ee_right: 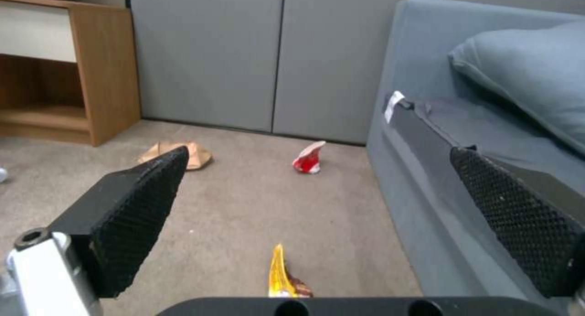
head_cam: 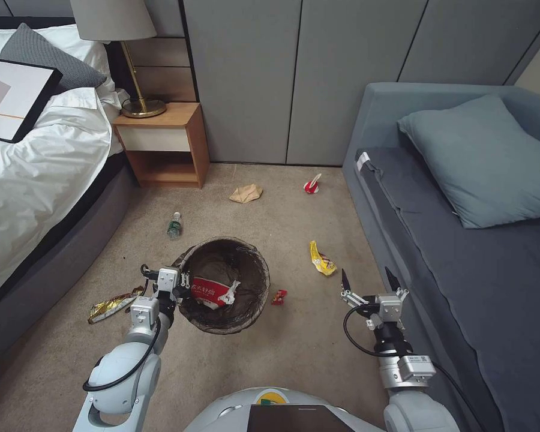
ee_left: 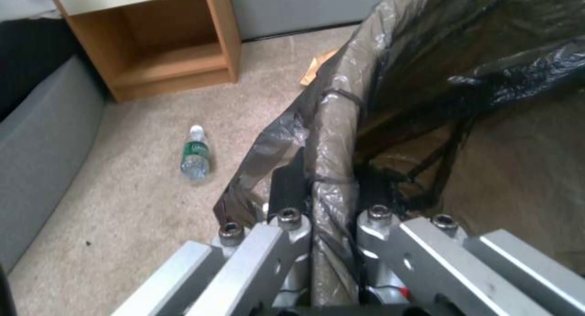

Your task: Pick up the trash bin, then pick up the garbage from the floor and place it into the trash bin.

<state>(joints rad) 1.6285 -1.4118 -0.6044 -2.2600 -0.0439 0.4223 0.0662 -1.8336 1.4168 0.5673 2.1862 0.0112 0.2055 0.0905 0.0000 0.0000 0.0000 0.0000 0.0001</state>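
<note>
- Your left gripper point(head_cam: 183, 282) reaches forward and low, with its fingers point(ee_left: 286, 188) closed on the trash bin point(head_cam: 252, 264) rim.
- Your right gripper point(head_cam: 369, 279) hangs forward, fingers point(ee_right: 131, 206) spread wide, holding nothing.

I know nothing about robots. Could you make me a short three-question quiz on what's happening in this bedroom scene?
1. True or false: the left gripper is clamped on the trash bin rim.
2. Which litter lies nearest the right gripper? A) yellow wrapper B) tan paper bag C) small bottle
3. Fill in: a crumpled red-and-white ____ already lies inside the bin.

Key: 1 true; 2 A; 3 cup.
</note>
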